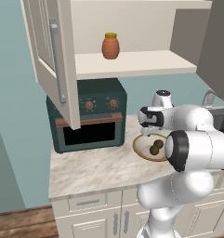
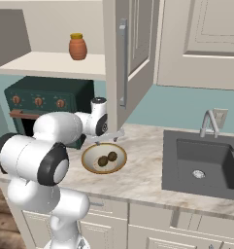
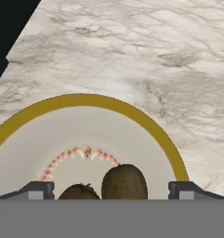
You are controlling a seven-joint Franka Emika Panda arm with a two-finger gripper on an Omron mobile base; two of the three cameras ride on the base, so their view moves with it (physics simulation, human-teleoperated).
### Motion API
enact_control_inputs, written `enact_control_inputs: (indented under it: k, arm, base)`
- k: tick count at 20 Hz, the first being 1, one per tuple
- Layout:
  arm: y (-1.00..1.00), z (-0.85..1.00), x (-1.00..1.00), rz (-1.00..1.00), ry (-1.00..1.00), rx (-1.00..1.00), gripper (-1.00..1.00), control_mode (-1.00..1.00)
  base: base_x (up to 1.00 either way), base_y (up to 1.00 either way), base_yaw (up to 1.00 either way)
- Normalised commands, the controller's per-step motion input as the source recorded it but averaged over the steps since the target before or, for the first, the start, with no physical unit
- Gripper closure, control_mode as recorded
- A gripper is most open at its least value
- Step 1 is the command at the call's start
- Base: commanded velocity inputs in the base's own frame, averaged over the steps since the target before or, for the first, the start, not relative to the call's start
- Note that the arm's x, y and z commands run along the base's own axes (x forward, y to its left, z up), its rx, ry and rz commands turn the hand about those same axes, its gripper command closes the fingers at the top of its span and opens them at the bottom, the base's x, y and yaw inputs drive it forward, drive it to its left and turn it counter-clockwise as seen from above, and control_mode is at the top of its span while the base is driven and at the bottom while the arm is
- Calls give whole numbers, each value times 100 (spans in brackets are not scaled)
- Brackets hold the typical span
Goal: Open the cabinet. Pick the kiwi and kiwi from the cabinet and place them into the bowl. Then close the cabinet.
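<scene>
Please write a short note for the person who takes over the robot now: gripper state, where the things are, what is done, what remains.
Gripper: open, holds nothing, directly above the bowl.
Kiwis: both in the bowl, side by side, one and the other.
Bowl: on the marble counter, to the right of the toaster oven.
Cabinet: both doors open; the left door swings out over the oven. An orange-brown jar stands on the shelf.
Done: cabinet opened, both kiwis placed.
Left: lift the arm clear, then close the cabinet doors.
</scene>
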Motion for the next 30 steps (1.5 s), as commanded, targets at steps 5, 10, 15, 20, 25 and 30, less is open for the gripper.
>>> enact_control_inputs:
  k: [5, 10, 15, 20, 25, 30]
  arm:
    - [0, 96, -40, 0, -28, 1, -100, -100]
    - [4, 100, -74, 0, -35, 0, -100, -100]
    - [15, 100, -79, 0, -39, 0, -100, -100]
    - [14, 100, -88, 0, -37, 0, -100, -100]
    - [31, 99, -89, 0, -33, 0, -100, -100]
    - [43, 90, -95, -1, -27, 0, -100, -100]
  base:
    - [0, 0, 0]
    - [0, 0, 0]
    - [0, 0, 0]
    - [0, 0, 0]
    - [0, 0, 0]
    - [0, 0, 0]
